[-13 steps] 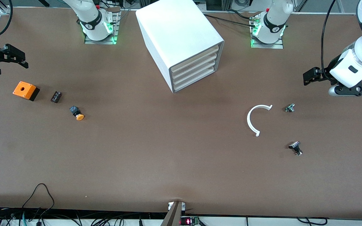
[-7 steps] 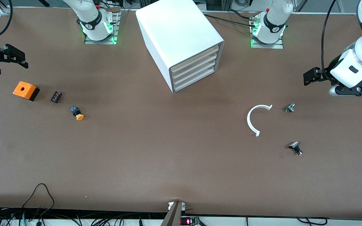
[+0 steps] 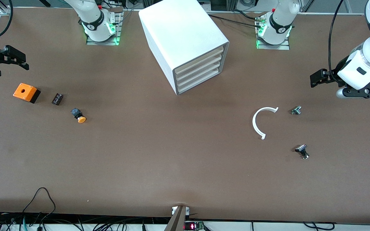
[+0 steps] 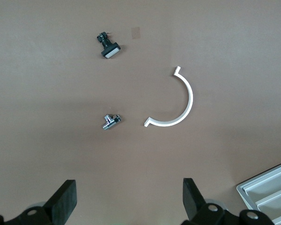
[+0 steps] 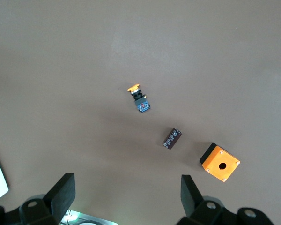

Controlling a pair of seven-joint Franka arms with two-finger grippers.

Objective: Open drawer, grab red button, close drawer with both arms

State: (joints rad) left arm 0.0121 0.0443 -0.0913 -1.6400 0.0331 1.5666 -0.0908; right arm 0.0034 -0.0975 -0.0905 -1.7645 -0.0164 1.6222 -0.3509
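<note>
Plainly nothing has begun: the lowest drawer [image 3: 201,81] of the white cabinet [image 3: 178,35] sits shut, while the left tool [image 4: 129,201] and right tool [image 5: 126,197] hang wide open and empty over the bench's [image 3: 172,154] ends, so a tool must next reach that drawer's front.

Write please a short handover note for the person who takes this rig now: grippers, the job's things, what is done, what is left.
Left gripper: open, empty, waiting over the table at the left arm's end.
Right gripper: open, empty, over the right arm's end, above the orange box.
Cabinet: all four drawers shut, the lowest drawer included.
Red button: not in sight; only the orange-capped button lies on the table.
Done: nothing.
Left: open the drawer, take the button, close.
</note>
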